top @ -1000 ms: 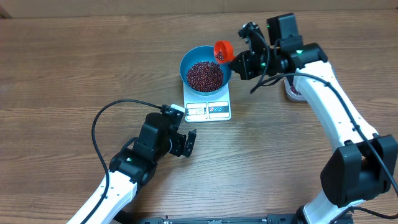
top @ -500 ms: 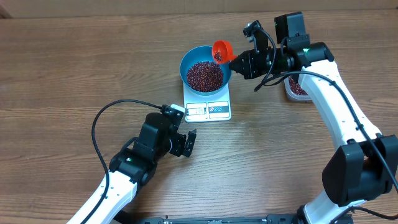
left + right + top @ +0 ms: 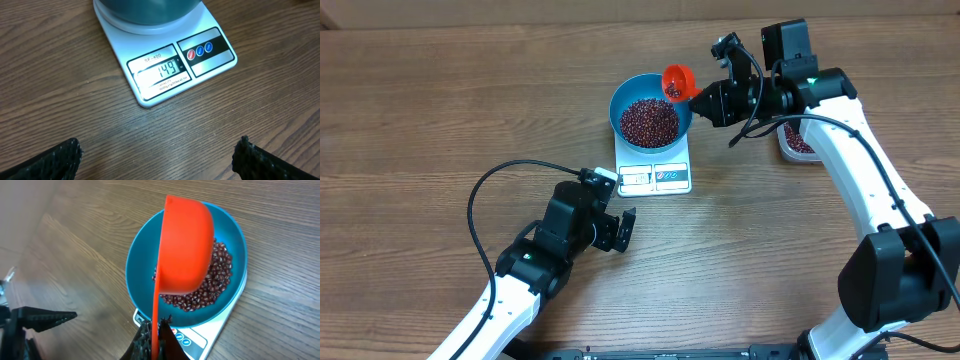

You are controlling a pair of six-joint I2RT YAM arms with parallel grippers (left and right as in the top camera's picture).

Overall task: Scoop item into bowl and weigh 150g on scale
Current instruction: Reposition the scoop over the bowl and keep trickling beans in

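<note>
The blue bowl (image 3: 617, 100) stands on the white scale (image 3: 672, 160) and holds a heap of dark red beans (image 3: 650, 120). My right gripper (image 3: 708, 100) is shut on the handle of a red scoop (image 3: 677, 80), which hangs tilted over the bowl's far right rim with a few beans in it. In the right wrist view the scoop (image 3: 185, 250) covers part of the beans (image 3: 222, 275) in the bowl (image 3: 136, 270). My left gripper (image 3: 622, 230) is open and empty, low over the table in front of the scale (image 3: 122, 42), whose display reads 149.
A clear tub (image 3: 796, 143) with more beans sits to the right of the scale, half hidden under my right arm. A black cable (image 3: 495, 180) loops over the table beside my left arm.
My right wrist shifted slightly to the right a second ago, with the scoop staying over the bowl's rim. Since then the right gripper has moved only slightly. The left arm is still.
</note>
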